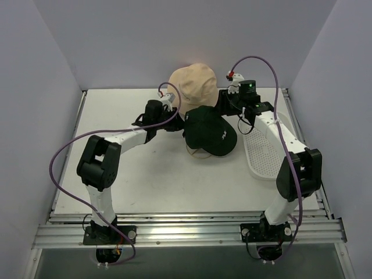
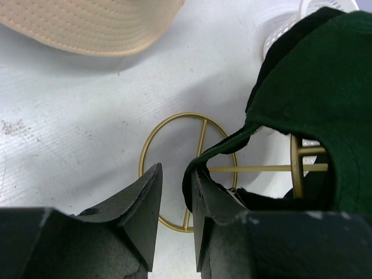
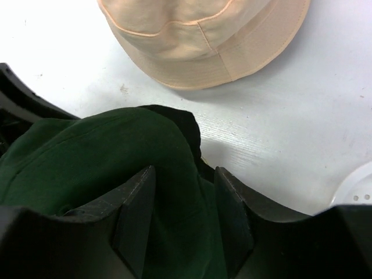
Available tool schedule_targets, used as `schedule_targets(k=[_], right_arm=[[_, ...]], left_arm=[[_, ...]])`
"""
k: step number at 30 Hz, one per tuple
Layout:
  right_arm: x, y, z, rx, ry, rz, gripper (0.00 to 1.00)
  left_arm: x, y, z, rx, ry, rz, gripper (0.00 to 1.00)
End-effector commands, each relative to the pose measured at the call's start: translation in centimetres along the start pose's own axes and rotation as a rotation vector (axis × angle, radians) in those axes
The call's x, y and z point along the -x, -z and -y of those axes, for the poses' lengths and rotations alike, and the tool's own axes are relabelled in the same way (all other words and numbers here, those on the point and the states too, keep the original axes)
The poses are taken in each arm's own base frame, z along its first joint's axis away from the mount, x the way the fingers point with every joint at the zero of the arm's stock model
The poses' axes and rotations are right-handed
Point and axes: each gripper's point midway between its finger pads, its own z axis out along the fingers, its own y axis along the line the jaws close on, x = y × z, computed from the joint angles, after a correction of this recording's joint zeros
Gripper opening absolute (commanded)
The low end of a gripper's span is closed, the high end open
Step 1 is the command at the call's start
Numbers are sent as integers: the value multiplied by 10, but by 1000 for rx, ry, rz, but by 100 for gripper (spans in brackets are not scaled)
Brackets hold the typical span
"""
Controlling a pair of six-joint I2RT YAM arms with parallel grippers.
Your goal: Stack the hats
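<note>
A dark green hat (image 1: pixel 209 131) sits on a gold wire frame (image 2: pixel 152 142) at mid table, with black fabric (image 3: pixel 187 123) showing under its edge. A tan bucket hat (image 1: pixel 193 86) lies just behind it and also shows in the right wrist view (image 3: pixel 203 40). My left gripper (image 2: pixel 176 195) is at the green hat's left edge, open by a narrow gap, and the hat's rim (image 2: pixel 224 145) curls against its right finger. My right gripper (image 3: pixel 185 218) is at the hat's back right, open, with its jaws straddling green fabric (image 3: pixel 87 157). No pink hat is in view.
A white perforated tray (image 1: pixel 264 148) lies to the right of the green hat, under my right arm. The enclosure's walls stand at the back and on both sides. The table is white.
</note>
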Motion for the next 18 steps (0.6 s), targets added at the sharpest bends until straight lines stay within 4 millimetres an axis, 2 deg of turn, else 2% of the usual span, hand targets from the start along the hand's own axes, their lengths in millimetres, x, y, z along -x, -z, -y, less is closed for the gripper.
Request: schedule_targets(k=[1,4,8,10,13,18], right_arm=[[-14,-16,2,8,-11,-29,41],[-19,-21,4,8,-13,-39,40],[-20,-24,6,2,-16,-41,40],[-18,-21,8,-11,-19,-36,40],[-7,-14,10,-29,-26,-15,40],[9,0,22,-110,-73,9,42]], left_arm=[[-8,13,-4,31,-7,4,34],[-13,22,-6,48,-4,14,35],[-7,31,-1,46,-10,35,36],[-4,34,1,47,-11,40,41],[5,39,6,53,-18,51,49],[31,54,18,54,-27,88,52]])
